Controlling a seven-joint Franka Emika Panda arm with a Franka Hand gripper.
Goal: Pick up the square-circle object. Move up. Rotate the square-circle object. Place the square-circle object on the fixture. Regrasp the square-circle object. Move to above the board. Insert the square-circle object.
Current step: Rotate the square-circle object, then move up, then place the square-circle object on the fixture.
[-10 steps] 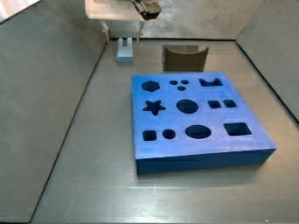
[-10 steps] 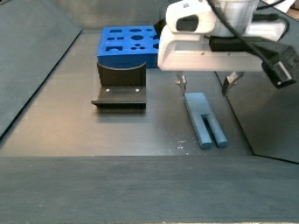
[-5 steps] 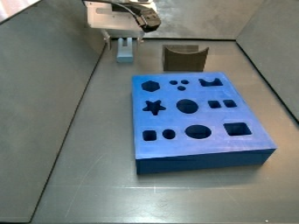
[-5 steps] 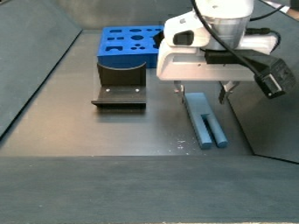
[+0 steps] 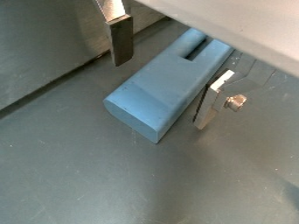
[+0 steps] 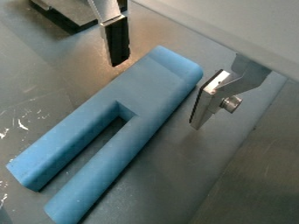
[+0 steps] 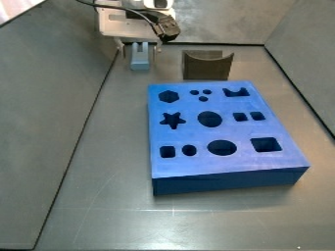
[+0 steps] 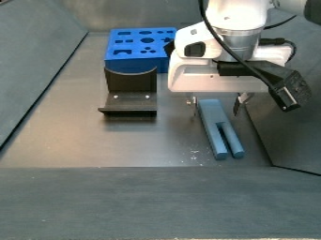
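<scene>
A light blue-grey square-circle object (image 6: 111,149) lies on the dull grey floor (image 8: 113,145) between the silver-plated, dark-padded fingers (image 5: 121,41) of the white gripper (image 8: 219,98), black cable looped at its side; the board (image 7: 220,132) is bright blue, its star, hexagon, circle and square cut-outs dark; the fixture (image 7: 206,65) is dark olive-brown; the walls (image 7: 53,59) around the floor are plain grey.

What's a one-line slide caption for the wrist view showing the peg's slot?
Open tool straddling the solid end of the slotted square-circle object lying on the floor, fingers on either side, not yet closed.
</scene>
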